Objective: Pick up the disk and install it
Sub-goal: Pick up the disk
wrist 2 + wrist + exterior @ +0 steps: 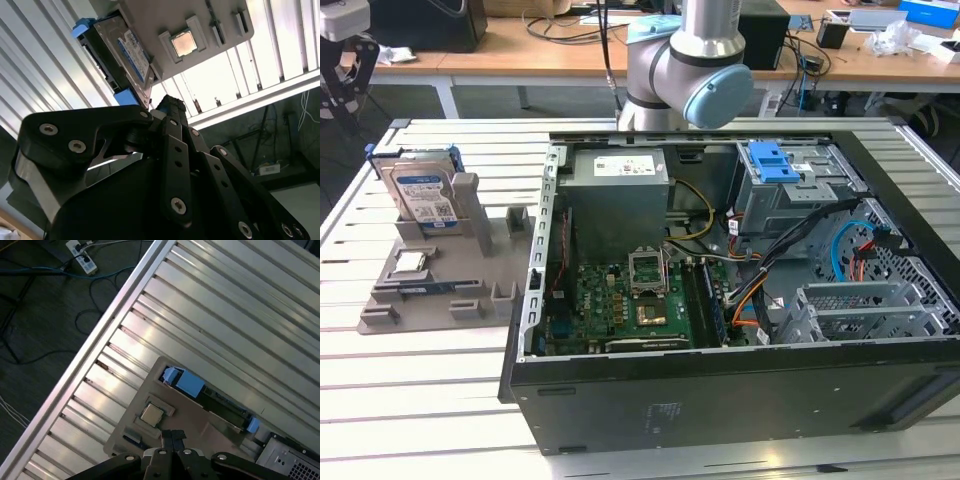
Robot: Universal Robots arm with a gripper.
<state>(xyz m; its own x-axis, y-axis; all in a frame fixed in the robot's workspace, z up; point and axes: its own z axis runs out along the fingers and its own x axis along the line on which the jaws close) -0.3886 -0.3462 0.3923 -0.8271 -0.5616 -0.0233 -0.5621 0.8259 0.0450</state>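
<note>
The disk (423, 195) stands on edge in a grey holder (440, 290) on the slatted surface (420, 400), to the exterior view's left of the open computer case (720, 400). The first wrist view catches just its top edge and blue frame (210, 397), the label hidden. The end effector (173, 435) hangs above the holder, fingertips seemingly pressed together on nothing. Its dark linkage covers part of the disk's lower end (122, 55) in the second wrist view.

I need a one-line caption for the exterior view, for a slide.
The disk stands upright in a grey holder on the exterior view's left, beside the open computer case.
</note>
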